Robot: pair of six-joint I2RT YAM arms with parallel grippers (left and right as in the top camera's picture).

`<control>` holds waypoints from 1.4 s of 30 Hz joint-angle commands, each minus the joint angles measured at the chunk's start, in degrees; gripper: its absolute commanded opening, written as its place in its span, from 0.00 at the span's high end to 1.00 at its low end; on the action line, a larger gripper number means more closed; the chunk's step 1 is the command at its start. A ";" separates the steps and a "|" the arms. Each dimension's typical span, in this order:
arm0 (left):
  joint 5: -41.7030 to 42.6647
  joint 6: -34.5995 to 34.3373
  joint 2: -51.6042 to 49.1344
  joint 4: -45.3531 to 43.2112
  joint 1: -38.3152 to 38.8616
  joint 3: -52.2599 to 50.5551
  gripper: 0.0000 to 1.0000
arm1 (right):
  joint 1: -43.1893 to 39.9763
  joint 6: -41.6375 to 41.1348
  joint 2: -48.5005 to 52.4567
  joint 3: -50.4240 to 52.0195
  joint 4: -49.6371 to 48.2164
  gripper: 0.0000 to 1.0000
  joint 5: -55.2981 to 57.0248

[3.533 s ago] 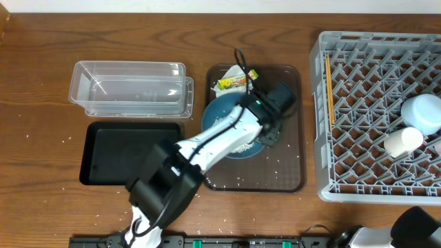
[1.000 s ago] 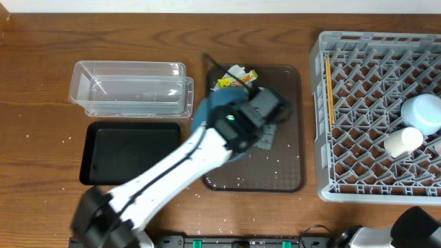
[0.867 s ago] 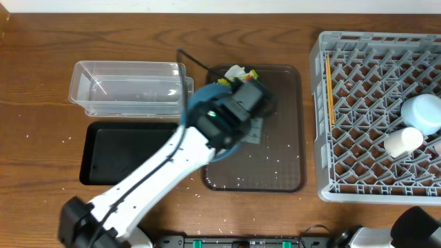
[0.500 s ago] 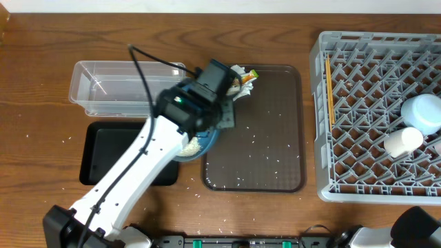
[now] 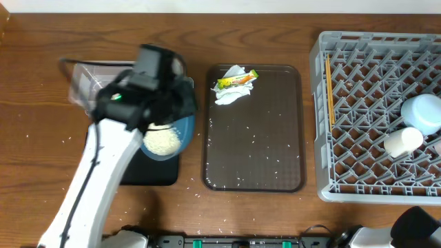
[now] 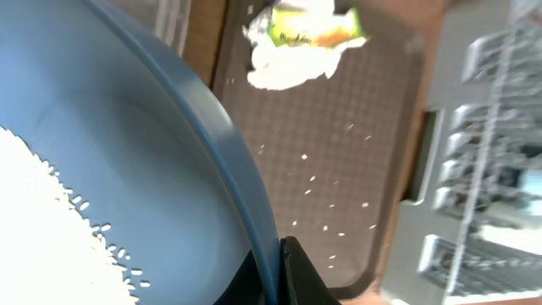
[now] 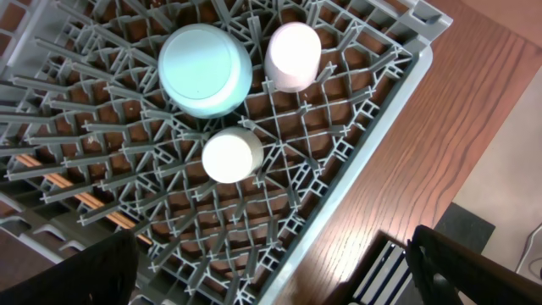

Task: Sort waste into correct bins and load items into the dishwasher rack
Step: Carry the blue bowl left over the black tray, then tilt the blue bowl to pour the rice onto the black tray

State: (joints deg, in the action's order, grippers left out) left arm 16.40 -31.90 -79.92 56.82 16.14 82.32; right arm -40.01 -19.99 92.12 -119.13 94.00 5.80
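Your left gripper had the dark-blue bowl pinched by its rim, jaws closed tight on the edge, so the bowl sat right up against the wrist camera with a heap of rice piled to one side inside it. From overhead the bowl hung over the right end of the black tray, just below the clear tub, with your arm hiding most of both. Next over, the brown tray had loose grains sprinkled across it, and the crumpled tissue lay at its top edge, touching the yellow-green wrapper. More grains dotted the wooden table. Far right was the grey rack, with the chopsticks lying along its left side, the light-blue bowl upside down, and a white cup and a pinkish cup right beside it. Your right gripper hung above that rack with jaws spread wide, holding nothing.
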 commanded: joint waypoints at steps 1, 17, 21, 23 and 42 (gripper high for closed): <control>3.87 1.38 4.15 0.31 -3.23 -0.66 0.94 | -0.48 -0.76 0.04 0.04 0.07 0.01 -0.04; 10.97 0.74 6.62 -4.28 -11.80 -9.49 0.94 | -0.48 -0.79 0.04 0.04 0.07 0.01 -0.04; 16.68 0.79 6.62 -6.49 -14.95 -11.41 0.94 | -0.48 -0.79 0.04 0.04 0.07 0.01 -0.04; 19.76 1.57 6.62 -7.45 -16.98 -11.98 0.94 | -0.48 -0.76 0.04 0.04 0.07 0.01 -0.04; 43.21 9.01 6.62 -8.11 -37.29 -18.86 0.94 | -0.48 -0.76 0.04 0.04 0.07 0.01 -0.04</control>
State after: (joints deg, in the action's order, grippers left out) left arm 53.49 -25.96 -73.52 48.97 -19.07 64.25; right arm -40.01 -19.99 92.12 -119.13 94.00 5.80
